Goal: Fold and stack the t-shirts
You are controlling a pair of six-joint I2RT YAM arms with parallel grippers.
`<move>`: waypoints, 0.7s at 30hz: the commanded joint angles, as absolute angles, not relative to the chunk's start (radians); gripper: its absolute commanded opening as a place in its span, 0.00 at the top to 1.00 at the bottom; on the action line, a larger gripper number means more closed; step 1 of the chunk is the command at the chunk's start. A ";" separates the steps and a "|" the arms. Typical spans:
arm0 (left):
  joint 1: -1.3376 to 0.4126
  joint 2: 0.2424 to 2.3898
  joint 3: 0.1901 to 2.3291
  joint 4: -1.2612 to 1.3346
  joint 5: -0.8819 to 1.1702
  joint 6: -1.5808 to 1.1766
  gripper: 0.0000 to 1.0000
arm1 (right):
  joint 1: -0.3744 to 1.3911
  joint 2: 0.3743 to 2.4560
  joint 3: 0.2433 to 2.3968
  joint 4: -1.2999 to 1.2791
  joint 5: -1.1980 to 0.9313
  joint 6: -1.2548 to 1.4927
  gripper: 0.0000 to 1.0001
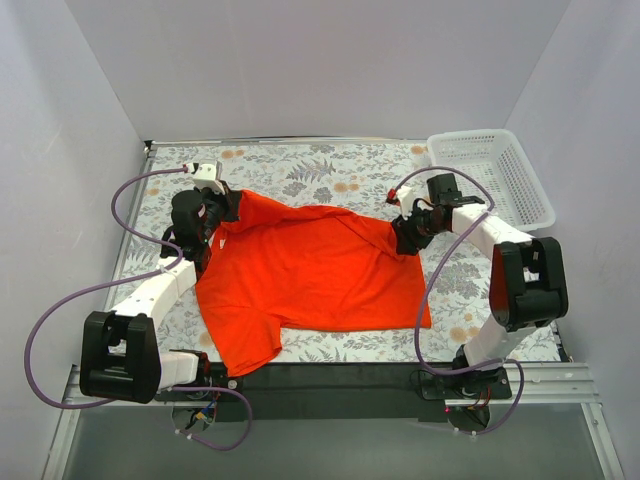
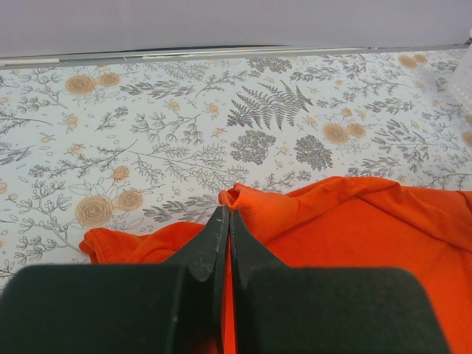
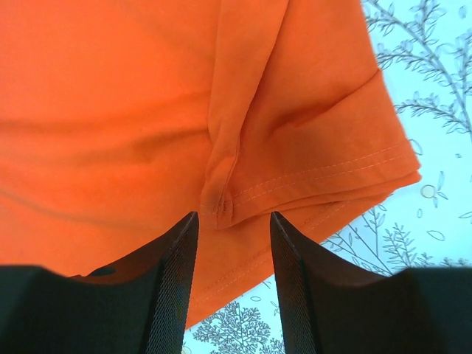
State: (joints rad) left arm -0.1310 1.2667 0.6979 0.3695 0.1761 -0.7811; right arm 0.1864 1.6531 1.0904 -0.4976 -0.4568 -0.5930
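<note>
One orange-red t-shirt [image 1: 310, 275] lies spread on the floral tablecloth, a sleeve pointing to the near left. My left gripper [image 1: 213, 215] is at its far left corner. In the left wrist view the jaws are shut on a pinched fold of the t-shirt [image 2: 346, 236], which bunches up just past the left gripper [image 2: 229, 212]. My right gripper [image 1: 407, 236] hovers at the shirt's far right edge. In the right wrist view the right gripper [image 3: 234, 216] is open, and a stitched fold of the t-shirt [image 3: 133, 110] lies just ahead of its fingers [image 3: 175, 265], ungripped.
A white mesh basket [image 1: 492, 176] stands at the back right corner of the table. The floral tablecloth [image 1: 320, 170] shows bare behind the shirt. Grey walls close in the back and both sides. Purple cables loop beside each arm.
</note>
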 commanded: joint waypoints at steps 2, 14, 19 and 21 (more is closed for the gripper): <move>-0.129 1.232 0.692 0.373 0.175 -0.767 1.00 | 0.192 1.692 1.083 -0.508 -0.463 -0.629 0.58; -0.129 1.232 0.693 0.371 0.175 -0.767 1.00 | 0.216 1.769 1.114 -0.520 -0.453 -0.634 0.60; -0.129 1.230 0.692 0.371 0.175 -0.765 1.00 | 0.219 1.753 1.114 -0.529 -0.479 -0.634 0.59; -0.129 1.232 0.693 0.371 0.175 -0.765 1.00 | 0.221 1.746 1.114 -0.531 -0.482 -0.635 0.58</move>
